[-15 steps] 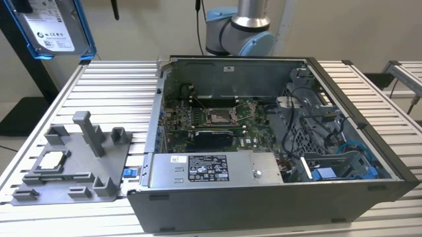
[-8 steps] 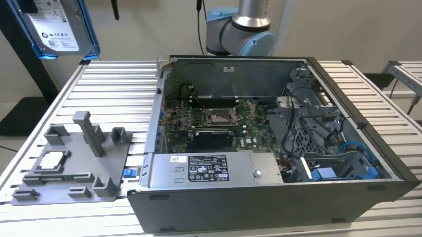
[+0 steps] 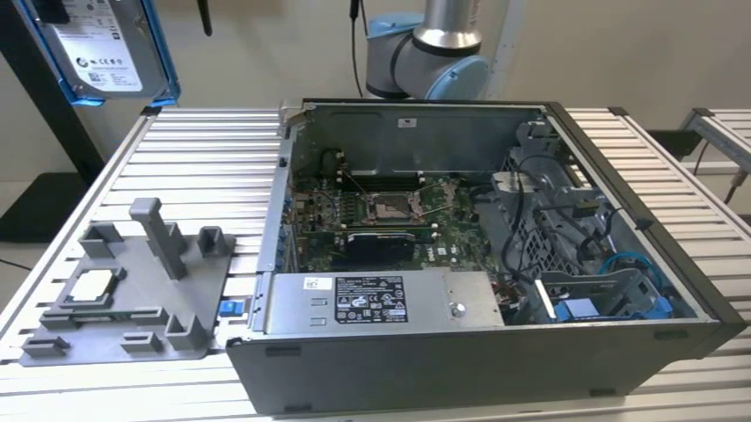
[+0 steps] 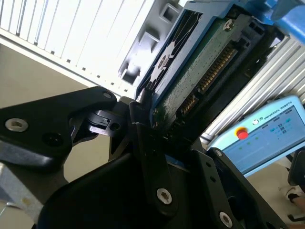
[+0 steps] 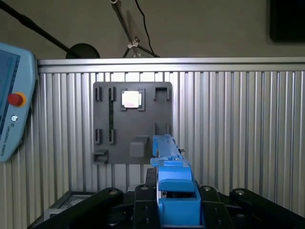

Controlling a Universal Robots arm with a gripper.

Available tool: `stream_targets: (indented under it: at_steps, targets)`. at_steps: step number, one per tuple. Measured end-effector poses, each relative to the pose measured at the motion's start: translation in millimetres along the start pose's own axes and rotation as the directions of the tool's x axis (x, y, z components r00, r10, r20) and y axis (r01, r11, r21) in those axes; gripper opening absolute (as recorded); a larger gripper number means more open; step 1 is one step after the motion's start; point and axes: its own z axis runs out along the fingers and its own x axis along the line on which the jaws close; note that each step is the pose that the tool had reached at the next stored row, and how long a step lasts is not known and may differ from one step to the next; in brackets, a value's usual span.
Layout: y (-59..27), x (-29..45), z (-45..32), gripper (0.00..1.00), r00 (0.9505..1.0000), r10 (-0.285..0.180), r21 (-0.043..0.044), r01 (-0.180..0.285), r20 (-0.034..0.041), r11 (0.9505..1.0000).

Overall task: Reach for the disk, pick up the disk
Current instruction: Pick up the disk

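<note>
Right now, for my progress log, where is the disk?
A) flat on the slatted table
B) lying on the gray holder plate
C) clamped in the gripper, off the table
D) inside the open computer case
C: in the first wrist view the gripper clamps the disk by its blue frame, well clear of the table.

Probably a robotics lab: slatted aluminium bench, open computer case, teach pendant.
</note>
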Motion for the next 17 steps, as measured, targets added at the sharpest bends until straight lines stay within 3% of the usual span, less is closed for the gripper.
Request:
stream_targets:
  at_steps: [17]
  targets:
    - [-11.6,-0.3,-0.4,0.00,1.0000,0.000,0.0000,0.000,0.0000,1.0000]
